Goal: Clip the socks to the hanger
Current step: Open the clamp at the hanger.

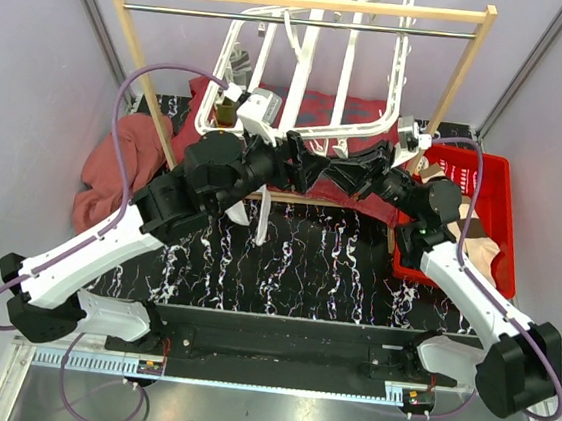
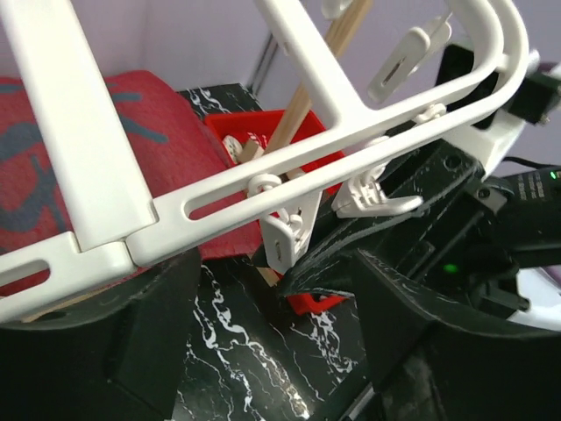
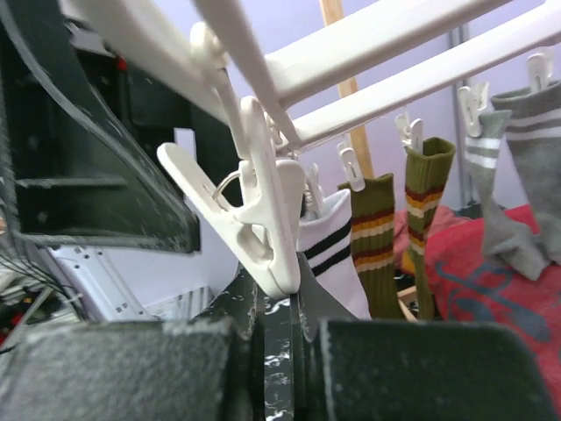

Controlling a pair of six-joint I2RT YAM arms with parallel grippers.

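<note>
The hanger [image 2: 88, 158] you are working on is a white plastic frame with flat slotted bars. It hangs tilted from the metal rod of the wooden rail frame [image 1: 303, 2], above the red patterned cloth [image 1: 357, 108] at the back of the table [image 1: 286, 261]. Small white clips dangle from its bars.

In the right wrist view several socks are already pegged up: a white sock with dark stripes [image 3: 331, 254], two olive-brown socks [image 3: 379, 237] with orange bands, and grey socks [image 3: 517, 193] at the far right, cut off by the picture edge. One large clip [image 3: 263, 219] hangs just in front of the white sock, and its lower end reaches down to your right fingers.

From above, both arms cover the lower edge of the hanger, but some of the socks can be made out there. The foot of the white sock is hidden behind the right fingers.

Your two arms reach inward from the near corners and meet nose to nose under the hanger's lower rail. The left gripper [image 2: 276, 298] is spread wide, with nothing seen between its fingers. The right gripper [image 3: 282, 329] has its fingers drawn to a narrow slit. Whether they pinch the sock or the clip, you cannot tell from these views. A red basket [image 1: 485, 182] stands to the right, and a loose red cloth [image 1: 114, 168] lies to the left.
</note>
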